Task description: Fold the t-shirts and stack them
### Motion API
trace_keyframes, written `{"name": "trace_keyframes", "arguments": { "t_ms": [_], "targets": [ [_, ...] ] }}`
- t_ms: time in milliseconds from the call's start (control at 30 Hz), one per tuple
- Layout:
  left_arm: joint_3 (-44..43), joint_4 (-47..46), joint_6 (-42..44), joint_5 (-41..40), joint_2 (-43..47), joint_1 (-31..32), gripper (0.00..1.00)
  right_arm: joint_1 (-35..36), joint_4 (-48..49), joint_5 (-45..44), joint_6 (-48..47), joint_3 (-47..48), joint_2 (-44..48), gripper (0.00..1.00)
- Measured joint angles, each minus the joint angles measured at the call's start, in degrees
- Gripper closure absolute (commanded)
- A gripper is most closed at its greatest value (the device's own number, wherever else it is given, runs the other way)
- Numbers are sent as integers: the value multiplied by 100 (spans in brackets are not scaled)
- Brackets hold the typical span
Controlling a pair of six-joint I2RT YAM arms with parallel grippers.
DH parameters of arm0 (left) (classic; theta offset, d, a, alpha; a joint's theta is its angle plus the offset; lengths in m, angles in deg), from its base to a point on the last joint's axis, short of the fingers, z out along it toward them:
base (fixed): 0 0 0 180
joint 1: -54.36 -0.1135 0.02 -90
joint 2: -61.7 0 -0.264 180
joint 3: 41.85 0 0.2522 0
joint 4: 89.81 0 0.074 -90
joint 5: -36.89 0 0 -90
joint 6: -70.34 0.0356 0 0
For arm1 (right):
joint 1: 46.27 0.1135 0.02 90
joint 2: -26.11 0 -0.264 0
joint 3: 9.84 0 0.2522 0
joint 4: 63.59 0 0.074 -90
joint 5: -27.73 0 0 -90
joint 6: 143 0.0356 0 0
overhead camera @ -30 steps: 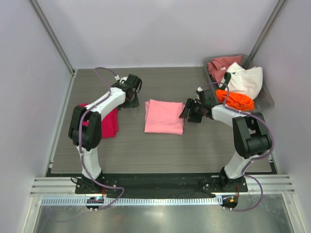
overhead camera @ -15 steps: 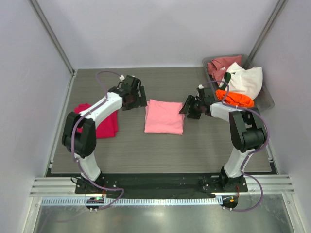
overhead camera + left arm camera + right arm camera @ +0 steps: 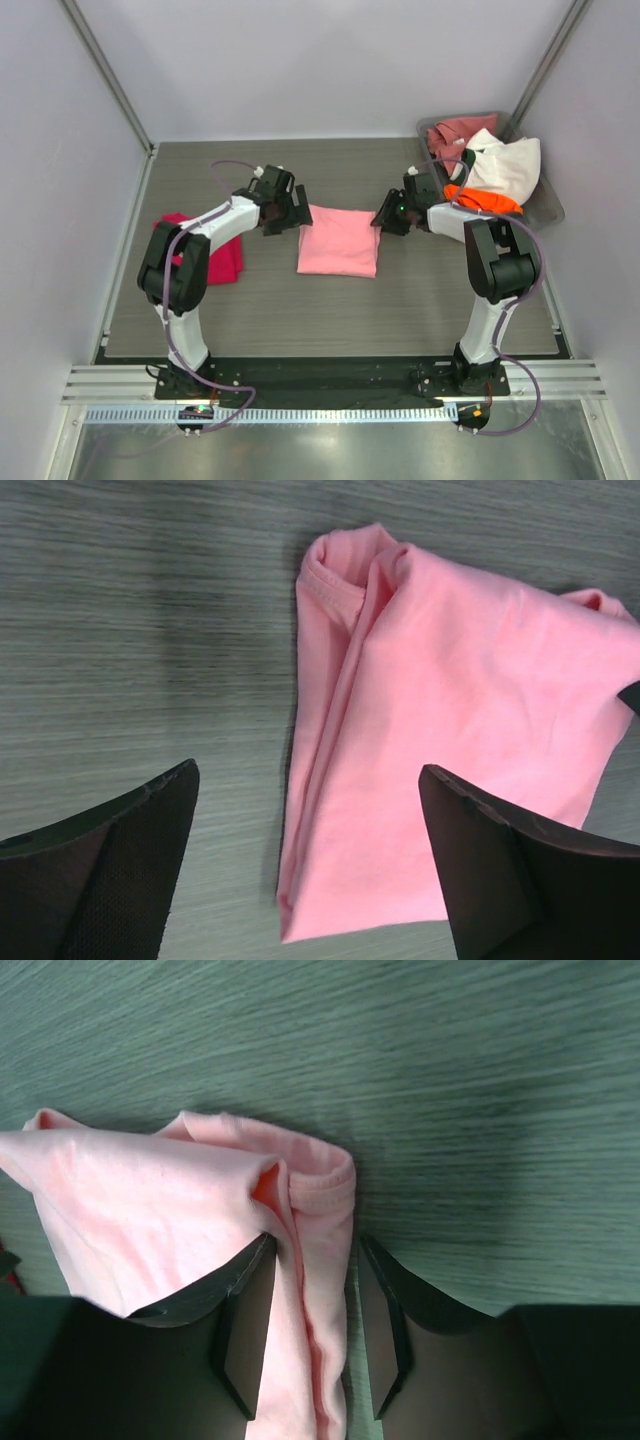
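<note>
Left gripper [image 3: 283, 213] [image 3: 308, 775]: jaws spread wide, holding nothing, poised over the 10 o'clock corner of the light pink t-shirt [image 3: 338, 240]. In the left wrist view the folded edge of the shirt [image 3: 450, 710] lies on the table between and beyond the two fingers, untouched.

Right gripper [image 3: 390, 215] [image 3: 313, 1250]: jaws about half closed, set at the shirt's 2 o'clock corner. In the right wrist view its fingers [image 3: 245, 1340] flank the hemmed fold of the pink cloth [image 3: 150, 1210], which fills the gap. Whether they actually pinch it cannot be told.

Light pink t-shirt: folded into a rough rectangle, flat at mid-table [image 3: 300, 310], at 4 o'clock from the left gripper and 8 o'clock from the right.

Left arm: elbow raised over the magenta-red t-shirt [image 3: 228, 255], forearm running toward 2 o'clock.

Right arm: elbow raised above its base, forearm running toward 10 o'clock.

Magenta-red t-shirt: at the table's 9 o'clock side, partly hidden by the left arm.

Grey bin [image 3: 545, 205]: at the table's 2 o'clock corner, holding the orange t-shirt [image 3: 485, 205], white t-shirt [image 3: 505, 165] and dusty rose t-shirt [image 3: 455, 135], unfolded.
</note>
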Motion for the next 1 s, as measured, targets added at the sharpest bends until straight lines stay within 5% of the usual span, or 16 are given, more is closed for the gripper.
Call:
{"name": "trace_keyframes", "arguments": {
  "t_ms": [533,867,1000],
  "targets": [
    [-752,-175,-426,304,-1067,-131,35,111,55,-144,-4,256,-238,69],
    [-955,-374,-629,535,-1373,-136,72,181,42,-173,-28,378,-348,75],
    [-955,-415,-745,542,-1405,-96,100,223,11,-175,-74,448,-402,96]
  ]
}}
